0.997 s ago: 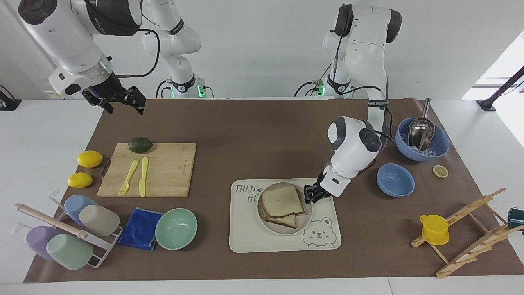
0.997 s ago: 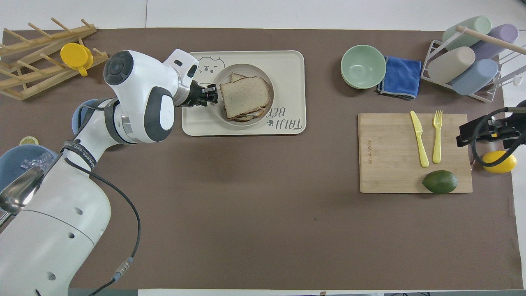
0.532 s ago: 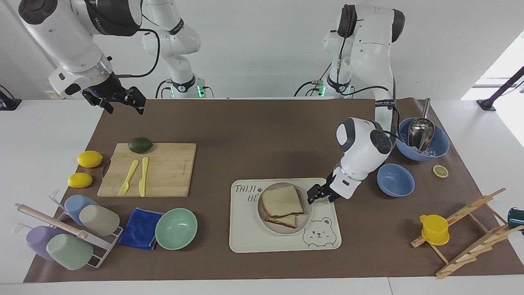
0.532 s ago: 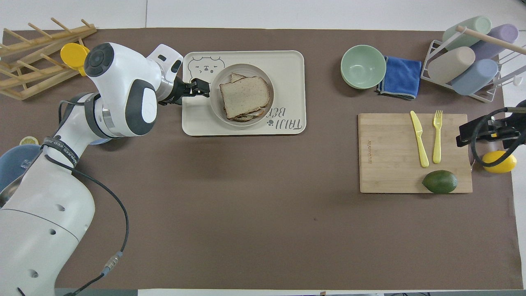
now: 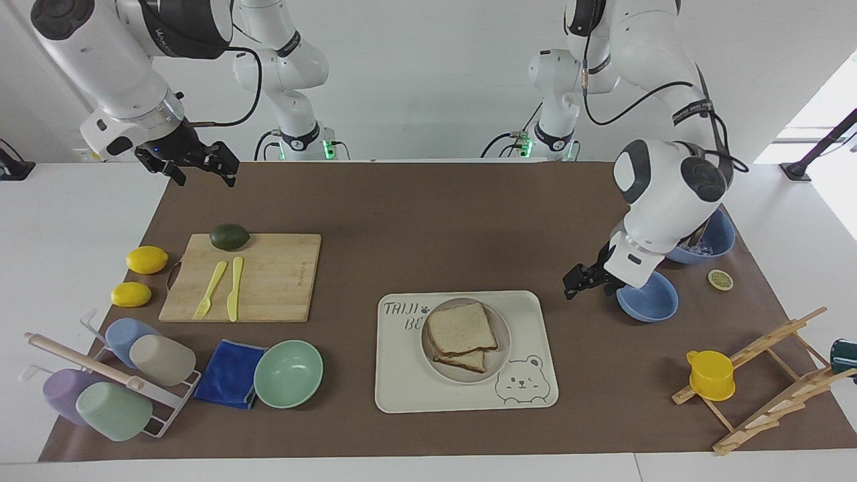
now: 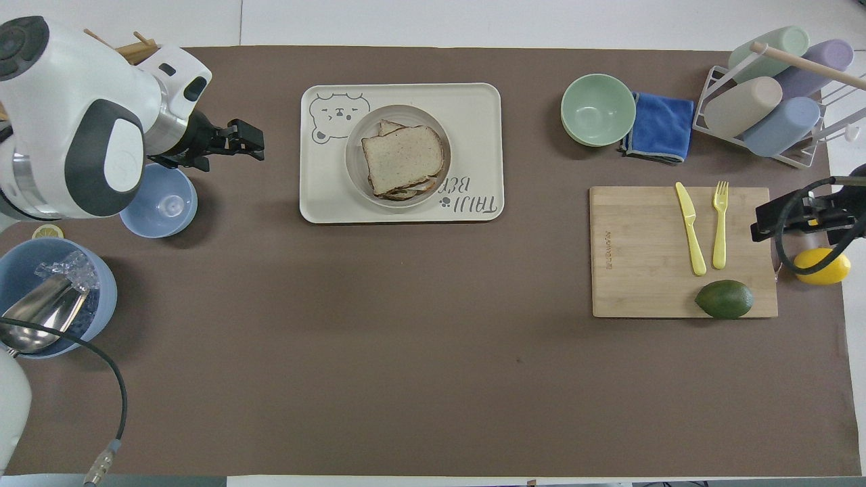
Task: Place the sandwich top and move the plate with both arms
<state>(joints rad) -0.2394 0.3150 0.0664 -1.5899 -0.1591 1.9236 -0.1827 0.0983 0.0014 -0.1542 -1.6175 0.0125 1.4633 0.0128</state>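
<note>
- We judge the bread step done: the square light brown sandwich top (image 5: 462, 326) lies on the lower slice, on the small round beige-grey plate (image 5: 503, 348), which sits in the cream rectangular bear tray (image 5: 532, 388) on the tabletop.
- Next comes the two-armed plate move; we reckon each gripper must reach a rim edge.
- The left gripper (image 5: 581, 280) hangs beside the tray, over the brown mat, fingers spread, holding nothing.
- The right gripper (image 5: 201, 165) waits above the tabletop's edge at its own end, fingers wide, empty.

Speckled light-brown sandwich top (image 5: 461, 327), beige-grey plate (image 5: 501, 358)
</note>
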